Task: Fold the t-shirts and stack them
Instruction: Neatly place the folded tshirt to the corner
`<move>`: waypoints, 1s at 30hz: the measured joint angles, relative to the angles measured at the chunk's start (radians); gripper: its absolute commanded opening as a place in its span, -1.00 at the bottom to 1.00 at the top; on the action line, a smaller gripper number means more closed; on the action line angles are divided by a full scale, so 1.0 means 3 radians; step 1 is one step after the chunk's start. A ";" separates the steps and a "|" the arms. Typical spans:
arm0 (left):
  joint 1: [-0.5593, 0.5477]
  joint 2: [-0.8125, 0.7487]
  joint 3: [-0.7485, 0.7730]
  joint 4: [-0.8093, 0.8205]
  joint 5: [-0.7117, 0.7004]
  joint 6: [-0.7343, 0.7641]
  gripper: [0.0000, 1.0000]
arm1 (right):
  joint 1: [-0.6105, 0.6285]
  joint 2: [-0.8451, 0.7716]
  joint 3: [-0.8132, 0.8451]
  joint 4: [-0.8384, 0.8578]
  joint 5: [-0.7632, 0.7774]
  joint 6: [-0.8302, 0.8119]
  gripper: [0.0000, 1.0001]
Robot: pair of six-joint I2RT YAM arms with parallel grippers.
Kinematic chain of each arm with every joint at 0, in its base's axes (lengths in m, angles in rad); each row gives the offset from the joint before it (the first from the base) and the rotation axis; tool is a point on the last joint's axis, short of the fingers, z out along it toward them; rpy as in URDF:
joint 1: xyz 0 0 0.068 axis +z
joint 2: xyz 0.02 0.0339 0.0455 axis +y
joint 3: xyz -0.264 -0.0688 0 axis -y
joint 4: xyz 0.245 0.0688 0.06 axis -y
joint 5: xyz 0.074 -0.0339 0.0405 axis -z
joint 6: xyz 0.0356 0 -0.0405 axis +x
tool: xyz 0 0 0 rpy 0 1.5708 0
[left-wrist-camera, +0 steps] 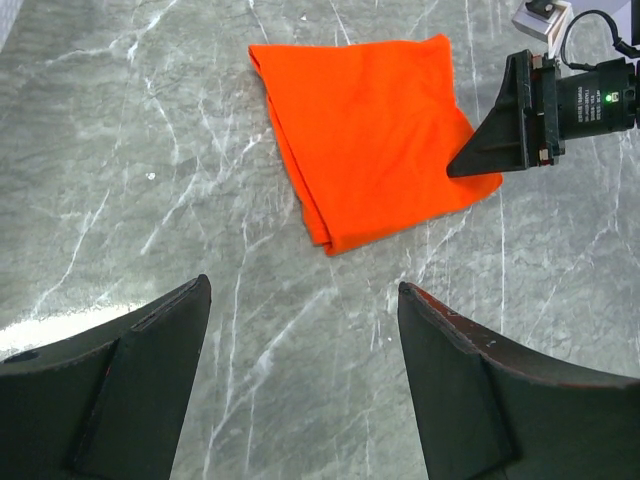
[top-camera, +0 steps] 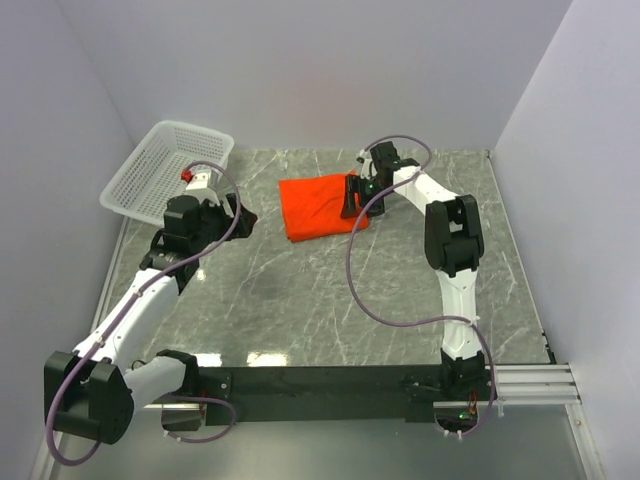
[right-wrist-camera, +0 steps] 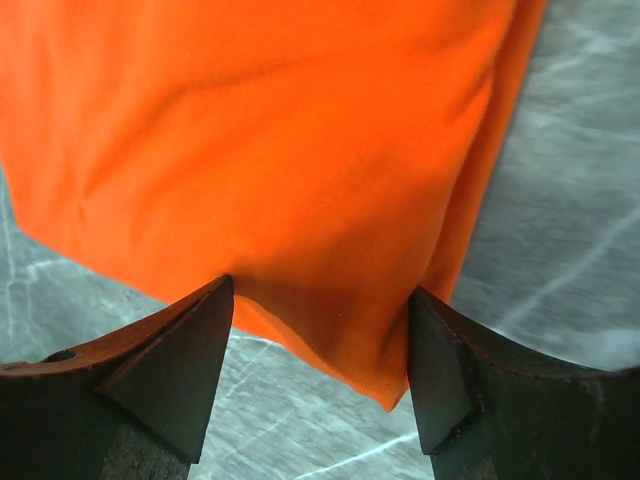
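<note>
The orange-red t-shirt (top-camera: 318,205) lies folded into a rough rectangle on the grey marble table, in the far middle. It also shows in the left wrist view (left-wrist-camera: 370,135) and fills the right wrist view (right-wrist-camera: 280,150). My right gripper (top-camera: 352,195) is open at the shirt's right edge, its fingers (right-wrist-camera: 180,350) straddling a corner of the cloth without closing on it. My left gripper (top-camera: 240,214) is open and empty, left of the shirt, over bare table (left-wrist-camera: 300,330).
A white plastic mesh basket (top-camera: 165,170) stands tilted at the far left, beside the left arm. Walls enclose the table on the left, back and right. A black rail (top-camera: 330,385) runs along the near edge.
</note>
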State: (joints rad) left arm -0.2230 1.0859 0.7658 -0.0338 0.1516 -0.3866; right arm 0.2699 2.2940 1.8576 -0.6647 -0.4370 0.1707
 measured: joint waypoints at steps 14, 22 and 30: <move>0.0000 -0.0144 -0.0033 -0.0047 0.0001 -0.0014 0.60 | -0.0118 -0.0136 -0.0198 0.0042 0.0078 -0.0165 0.54; 0.0000 -0.0146 -0.0034 -0.0055 0.0031 -0.0076 0.60 | -0.0139 -0.0075 -0.0126 -0.0032 0.0058 -0.0186 0.45; 0.0000 -0.0145 -0.0034 -0.0055 0.0066 -0.0100 0.60 | -0.0109 0.0000 -0.0123 0.0000 -0.0169 -0.0130 -0.26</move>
State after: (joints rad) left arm -0.2230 1.0424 0.7555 -0.0502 0.1715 -0.4168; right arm 0.2371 2.2940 1.8206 -0.6647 -0.4877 0.1318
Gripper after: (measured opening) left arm 0.799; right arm 0.487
